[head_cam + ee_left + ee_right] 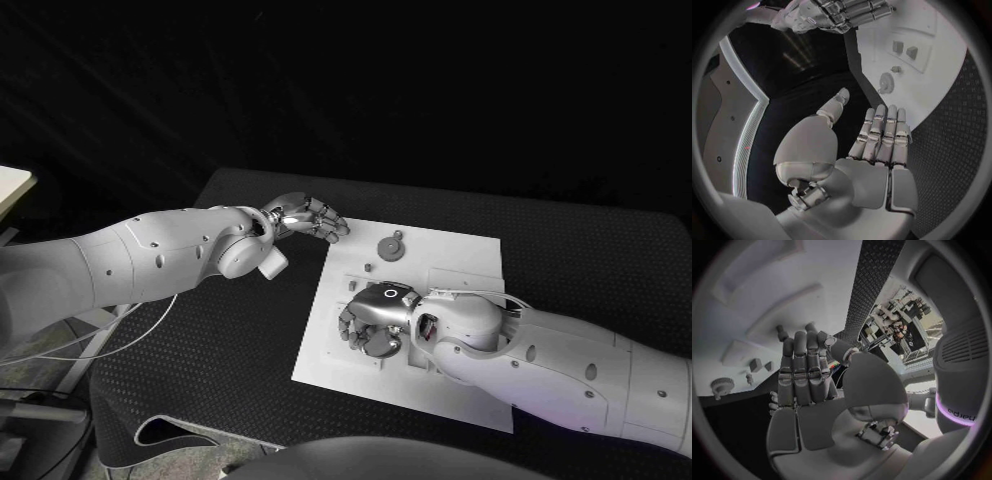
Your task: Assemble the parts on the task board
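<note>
My right hand [378, 318], fingers closed on something, hovers over the task board [464, 255] with the round grey part [392, 246] just beyond; my left hand [306, 217] waits open, so next I'd reach and pinch it.

The left arm [130, 262] reaches in with its wrist bent, the left hand [307, 217] holding nothing, fingers [882, 132] straight and side by side. The right arm [577, 365] stretches forward, the right hand [372, 320] palm down, fingers [801, 370] closed on something.
</note>
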You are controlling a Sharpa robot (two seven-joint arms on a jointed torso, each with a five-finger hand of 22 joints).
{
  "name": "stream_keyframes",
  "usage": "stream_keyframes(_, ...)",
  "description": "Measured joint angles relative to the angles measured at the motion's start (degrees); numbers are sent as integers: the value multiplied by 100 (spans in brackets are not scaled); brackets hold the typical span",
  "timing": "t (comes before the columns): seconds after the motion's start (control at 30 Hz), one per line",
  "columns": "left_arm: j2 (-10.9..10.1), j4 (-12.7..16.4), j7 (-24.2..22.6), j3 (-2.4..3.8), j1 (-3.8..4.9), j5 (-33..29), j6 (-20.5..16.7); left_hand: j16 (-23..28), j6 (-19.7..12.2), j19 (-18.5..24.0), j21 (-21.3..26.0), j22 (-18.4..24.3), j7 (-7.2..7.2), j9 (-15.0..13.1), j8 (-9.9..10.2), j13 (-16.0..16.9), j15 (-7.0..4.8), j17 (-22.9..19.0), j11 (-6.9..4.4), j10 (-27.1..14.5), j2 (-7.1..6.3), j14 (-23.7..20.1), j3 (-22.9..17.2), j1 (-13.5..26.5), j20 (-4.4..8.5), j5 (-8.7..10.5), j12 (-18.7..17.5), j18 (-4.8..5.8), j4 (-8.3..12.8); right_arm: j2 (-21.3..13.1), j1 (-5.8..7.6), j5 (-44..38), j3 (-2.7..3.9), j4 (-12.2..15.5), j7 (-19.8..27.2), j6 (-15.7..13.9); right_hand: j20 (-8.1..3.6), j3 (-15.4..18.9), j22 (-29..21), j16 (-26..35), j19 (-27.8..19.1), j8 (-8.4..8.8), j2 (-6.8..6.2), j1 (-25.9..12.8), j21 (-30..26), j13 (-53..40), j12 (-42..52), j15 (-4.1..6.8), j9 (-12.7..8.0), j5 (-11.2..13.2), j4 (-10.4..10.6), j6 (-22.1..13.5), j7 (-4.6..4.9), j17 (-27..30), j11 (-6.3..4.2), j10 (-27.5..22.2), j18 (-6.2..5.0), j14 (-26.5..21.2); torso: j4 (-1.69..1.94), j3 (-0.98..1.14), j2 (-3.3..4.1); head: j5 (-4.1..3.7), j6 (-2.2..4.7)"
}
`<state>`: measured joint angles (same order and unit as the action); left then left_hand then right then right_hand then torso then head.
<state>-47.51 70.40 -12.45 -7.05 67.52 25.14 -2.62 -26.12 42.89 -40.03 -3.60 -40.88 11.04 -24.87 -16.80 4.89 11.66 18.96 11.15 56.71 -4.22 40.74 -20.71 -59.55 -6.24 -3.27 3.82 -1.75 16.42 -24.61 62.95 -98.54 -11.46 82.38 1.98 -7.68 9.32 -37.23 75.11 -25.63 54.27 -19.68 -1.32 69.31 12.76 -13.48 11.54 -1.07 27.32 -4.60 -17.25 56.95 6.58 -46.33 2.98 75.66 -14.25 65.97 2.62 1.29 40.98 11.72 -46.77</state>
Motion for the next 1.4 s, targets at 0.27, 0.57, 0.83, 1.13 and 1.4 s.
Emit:
stream_keyframes(0.27, -5, 9, 1, 0, 0, 0, 1, 21, 0, 0, 0, 0, 0, 0, 0, 0, 0, 0, 0, 0, 0, 0, 0, 0, 0, 0, 0, 0, 0, 34, -23, -1, 14, -58, 29, -28, 0, 0, 0, 0, 1, 0, -7, -7, 32, -1, 0, 0, 9, 0, 0, -1, 1, -2, 0, 0, -1, 0, 0, -3, 1, -4, -4)
stream_keyframes(0.57, -7, 9, 3, 0, 0, 0, 1, 21, 0, 0, 0, 5, 0, 0, 0, -4, 0, -1, 0, 0, 0, 0, 0, 0, 0, 0, 0, 0, 0, 58, -63, 17, 15, -118, 89, -52, 0, 0, -21, 1, -1, 4, -15, -15, 10, -15, 1, 1, 288, -1, 0, 10, -11, -5, 1, 1, 1, 0, -2, -5, 1, 11, -40)
stream_keyframes(0.83, -11, 5, 4, 0, 0, 0, 1, 21, 0, 0, 0, 5, 0, 0, 0, -4, 0, -1, 0, 0, 17, 0, 0, 17, 0, 0, 0, 0, 0, 20, -68, 51, 10, -89, 115, -48, -1, 0, -12, 1, -1, 19, -15, -15, 9, -18, 3, 1, 301, -1, -1, 13, -13, -10, 10, 10, -2, 0, -3, -3, 1, 34, -65)
stream_keyframes(1.13, -8, -2, 4, 0, 0, 0, 2, 21, 0, 0, 0, 4, 0, 0, 0, -4, 0, -1, 0, 0, 20, 0, 0, 20, 0, 0, 0, 0, 0, -14, -73, 75, 5, -56, 115, -42, -1, -10, -13, 1, -2, 16, -15, -15, -3, -19, 5, 1, 300, -1, 10, 12, -12, -12, 10, 11, -6, 0, -2, 3, 1, 55, -85)
stream_keyframes(1.4, 1, -11, 4, 0, 0, 0, 6, 21, 0, 0, 0, 10, 0, 0, 0, -9, 15, 3, 0, 0, 19, -15, 0, 19, 0, 0, 0, 0, 0, -33, -78, 83, 1, -36, 117, -38, -1, -10, -14, 1, -2, 5, -15, -15, -4, -24, 6, 1, 301, -1, 10, 11, -11, -15, 10, 11, -42, 0, -3, 3, -1, 69, -91)
